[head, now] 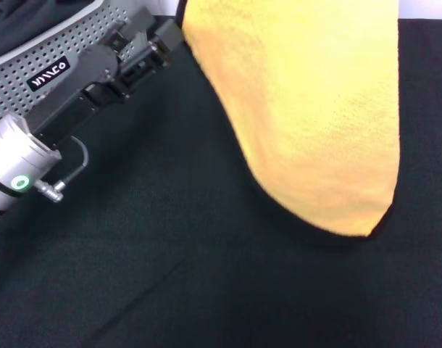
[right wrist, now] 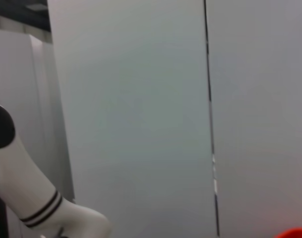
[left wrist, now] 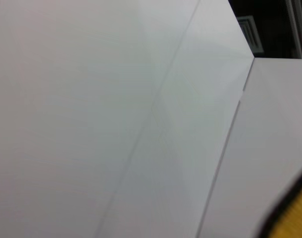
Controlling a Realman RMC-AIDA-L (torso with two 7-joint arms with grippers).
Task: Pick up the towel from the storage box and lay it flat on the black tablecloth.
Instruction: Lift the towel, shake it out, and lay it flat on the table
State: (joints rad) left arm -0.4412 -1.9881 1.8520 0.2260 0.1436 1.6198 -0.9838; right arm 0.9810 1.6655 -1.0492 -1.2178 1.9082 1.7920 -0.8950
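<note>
Towel (head: 315, 109), yellow-orange face to the head camera, hanging in the air above the black tablecloth (head: 170, 275).

Item one, towel: held up from somewhere above the top edge of the head view, narrowing to a lowest corner at the right of centre; black trim runs along its left and lower edges; it is out of the storage box and not lying flat. Item two, black tablecloth: covers the tabletop beneath, with faint creases. Item three, storage box (head: 54, 51): light grey, perforated, black label with white lettering, at the far left. Item four, left tool (head: 157, 40): reaching over the box's near edge toward the towel's left edge; cannot tell whether it is open or closed. Right tool: out of sight. Both wrist views show mostly plain pale panels; a strip of towel (left wrist: 292, 215) shows in the left wrist view.
</note>
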